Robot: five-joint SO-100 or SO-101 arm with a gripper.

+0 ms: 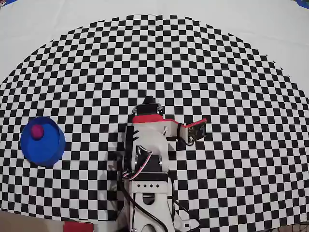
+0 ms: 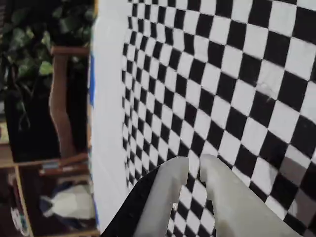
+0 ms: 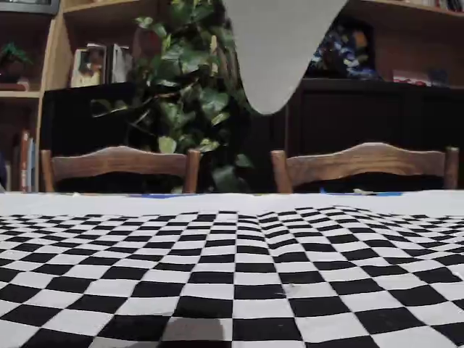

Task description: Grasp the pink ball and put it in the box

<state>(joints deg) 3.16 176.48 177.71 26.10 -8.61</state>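
Observation:
In the overhead view the pink ball point(image 1: 36, 129) lies inside the round blue box point(image 1: 46, 147) at the left of the checkered mat. The arm is folded back over its base in the lower middle, and my gripper point(image 1: 148, 102) points toward the far side, well right of the box. In the wrist view my gripper point(image 2: 194, 163) hangs over bare checker squares with its two pale fingers point(image 2: 168, 192) close together and nothing between them. Ball and box are out of the wrist view and the fixed view.
The checkered mat point(image 1: 203, 67) lies on a white tablecloth point(image 1: 270, 29). A red object point(image 1: 77, 225) sits at the bottom edge. The fixed view shows chairs point(image 3: 119, 165), a plant point(image 3: 188, 94) and shelves beyond the far table edge, and a pale grey part point(image 3: 272, 43) hanging from above.

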